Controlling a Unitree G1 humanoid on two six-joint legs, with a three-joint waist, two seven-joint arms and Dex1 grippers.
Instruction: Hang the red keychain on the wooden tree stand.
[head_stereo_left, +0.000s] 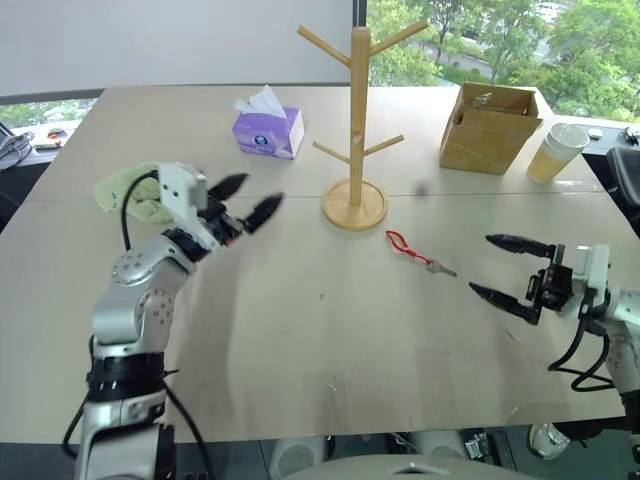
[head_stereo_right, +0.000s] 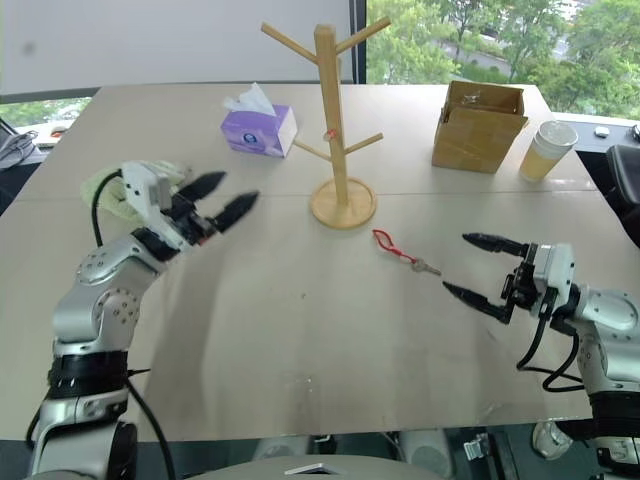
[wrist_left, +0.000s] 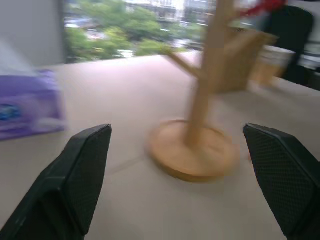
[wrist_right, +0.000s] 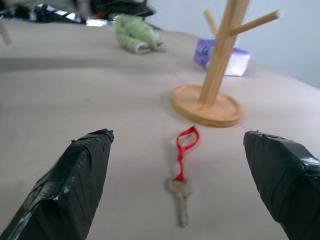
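The right gripper (head_stereo_left: 508, 269) is held low over the near right part of the table (head_stereo_left: 300, 330), its jaws spread wide and nothing between them. Directly ahead of those jaws, in line with the gap between the fingers, the red keychain (wrist_right: 181, 165) is seen lying flat on the tabletop, apart from both fingertips. Its long axis runs nearly along the gripper's line of approach: the silver key (wrist_right: 180, 201) is turned toward the right gripper, and the red cord loop (wrist_right: 187, 140) points away, toward the round base of the wooden tree stand (head_stereo_left: 356, 120). The loop end lies near that base without touching it.

The right gripper is judged the nearer one. The left gripper (head_stereo_left: 248, 199), also released and empty, is held farther off, across the stand's base from the keychain, its fingers pointed toward the pole. A pick from the key end by the right arm is judged the likely opening.
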